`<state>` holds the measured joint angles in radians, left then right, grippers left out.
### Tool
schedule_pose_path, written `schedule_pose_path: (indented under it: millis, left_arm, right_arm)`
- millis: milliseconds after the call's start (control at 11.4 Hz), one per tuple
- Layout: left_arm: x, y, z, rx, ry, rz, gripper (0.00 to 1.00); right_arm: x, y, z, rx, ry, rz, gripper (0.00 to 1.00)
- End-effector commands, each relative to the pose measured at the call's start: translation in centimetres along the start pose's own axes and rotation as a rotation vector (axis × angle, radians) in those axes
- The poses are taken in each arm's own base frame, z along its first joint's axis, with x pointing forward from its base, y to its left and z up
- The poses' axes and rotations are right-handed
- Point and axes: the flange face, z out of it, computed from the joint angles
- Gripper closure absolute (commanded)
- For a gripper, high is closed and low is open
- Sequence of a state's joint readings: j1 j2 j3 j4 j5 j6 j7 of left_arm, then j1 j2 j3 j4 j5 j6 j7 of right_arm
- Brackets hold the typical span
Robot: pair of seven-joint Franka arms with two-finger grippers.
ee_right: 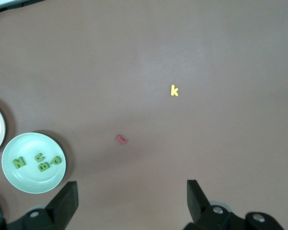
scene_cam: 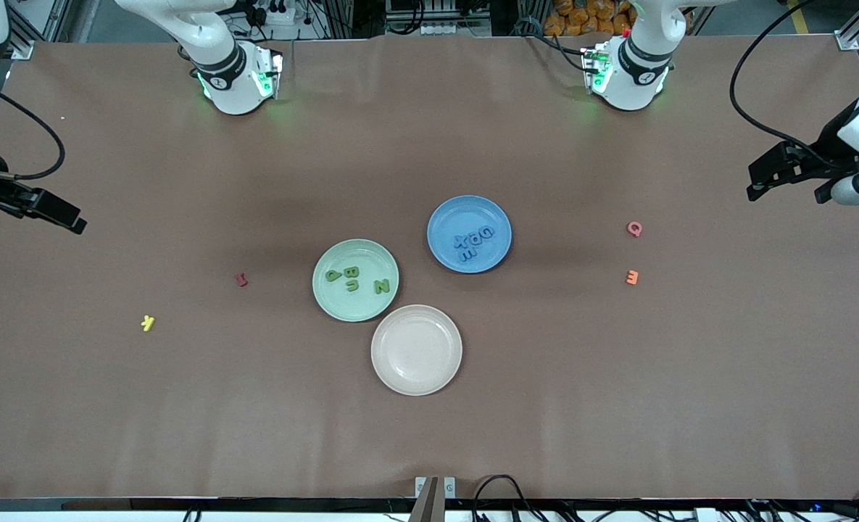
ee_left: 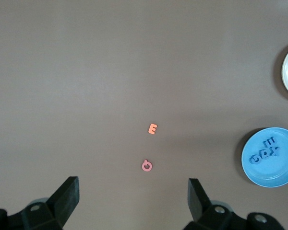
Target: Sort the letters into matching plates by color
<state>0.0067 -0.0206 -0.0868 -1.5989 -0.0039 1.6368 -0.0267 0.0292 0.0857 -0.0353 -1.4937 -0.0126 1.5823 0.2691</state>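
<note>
A brown table fills the front view, with both arm bases along its top edge. At the far left edge of the frame, the right gripper hangs over bare table at the right arm's end, its fingers spread wide and holding nothing. Lower left lies a yellow K, and a little up and inward from it a small red letter. Just left of centre sits the mint green plate, with the four green letters in it: three bunched together and an N nearer the rim. Touching its lower edge, at centre bottom, is a bare cream plate. Right of centre and higher, the blue plate holds the four blue letters in a tight cluster, one X-shaped. Further right, a pink letter lies above an orange E, well apart from the plates. At the right edge, the left gripper waits over the table at the left arm's end, fingers wide apart and empty.
</note>
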Motion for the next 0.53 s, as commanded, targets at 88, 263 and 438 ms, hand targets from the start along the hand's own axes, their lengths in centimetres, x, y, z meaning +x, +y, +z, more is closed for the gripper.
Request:
schedule_pose_path:
  millis: [88, 263, 438]
  left_arm:
    - [-0.8, 2.4, -0.2, -0.015, -0.045, 0.023, 0.0]
    - [-1.2, 2.8, -0.3, -0.013, -0.057, 0.028, 0.0]
    - [-1.9, 2.6, -0.4, -0.011, -0.06, 0.023, 0.0]
  right_arm:
    - [0.0, -0.9, 0.5, -0.006, 0.002, -0.148, 0.0]
    - [0.0, -1.1, 0.6, -0.007, 0.0, -0.18, 0.0]
    - [-0.1, -1.5, 0.6, -0.006, 0.002, -0.19, 0.0]
